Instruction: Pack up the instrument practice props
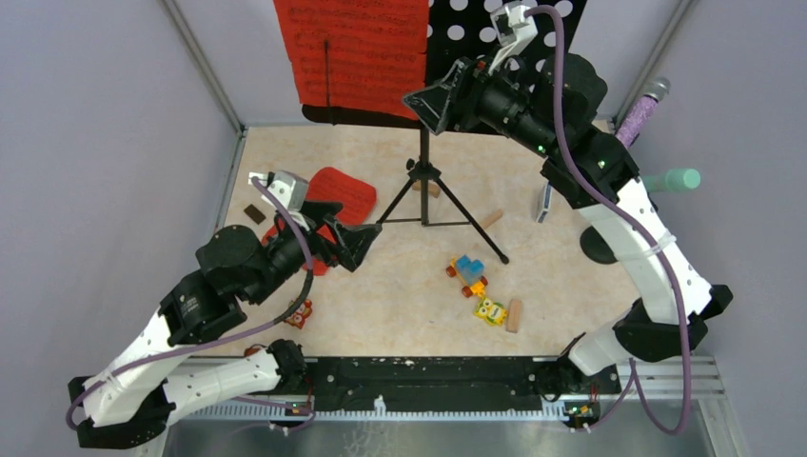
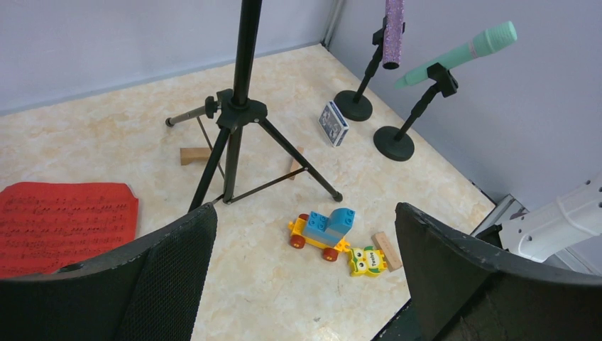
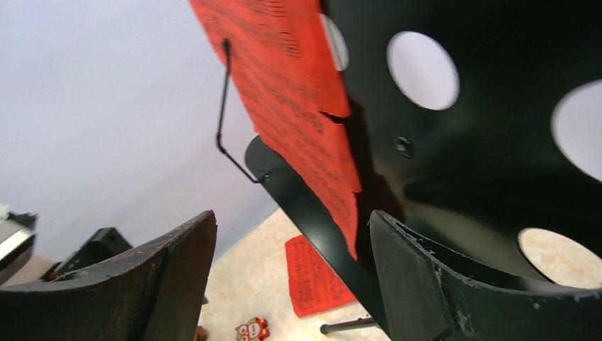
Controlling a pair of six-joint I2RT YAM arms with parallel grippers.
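The black perforated music rack stands on tripod legs at the back, with a red sheet-music page on it. My right gripper is open at the rack's lower ledge. The ledge and the page's bottom corner pass between its jaws, close to the right finger. A second red page lies flat on the table. My left gripper hovers open and empty beside it. The purple microphone and the mint-green one sit in two round-based holders at the right wall.
A blue and yellow toy car, a yellow owl brick and a red owl brick lie near the front. Wooden blocks rest by the tripod. A small patterned box stands near the holders. Grey walls close in left, right and back.
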